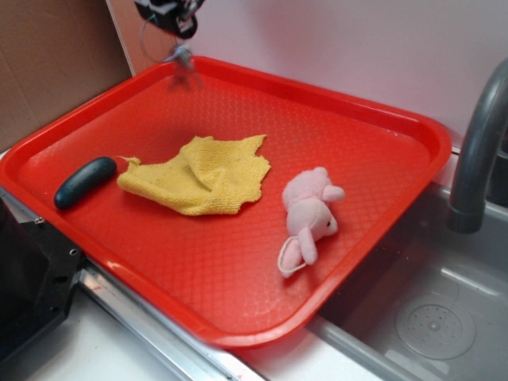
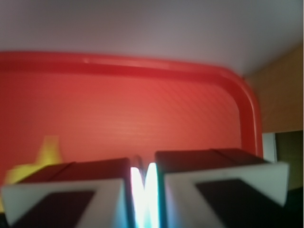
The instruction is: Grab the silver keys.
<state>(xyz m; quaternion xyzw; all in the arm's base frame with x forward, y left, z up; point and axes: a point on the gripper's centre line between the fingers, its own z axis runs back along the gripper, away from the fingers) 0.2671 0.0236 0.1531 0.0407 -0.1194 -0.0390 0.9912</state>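
in the exterior view my gripper (image 1: 176, 17) sits at the upper left of the frame, the silver keys (image 1: 182, 63) dangling straight below it above the red tray (image 1: 381, 135). in the wrist view my gripper (image 2: 144, 190) is nearly closed on a thin bright sliver, which i judge to be the keys.

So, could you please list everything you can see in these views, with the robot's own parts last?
tray: one, red, on the counter beside the sink.
yellow cloth: one, crumpled, middle of the tray.
pink plush toy: one, on the tray right of the cloth.
dark green oblong object: one, at the tray's left edge.
silver keys: one small bunch, grey, blurred, hanging above the tray's far rim.
sink: one, grey, at right.
faucet: one, grey, over the sink.
end effector: one, black, raised, shut on the keys.
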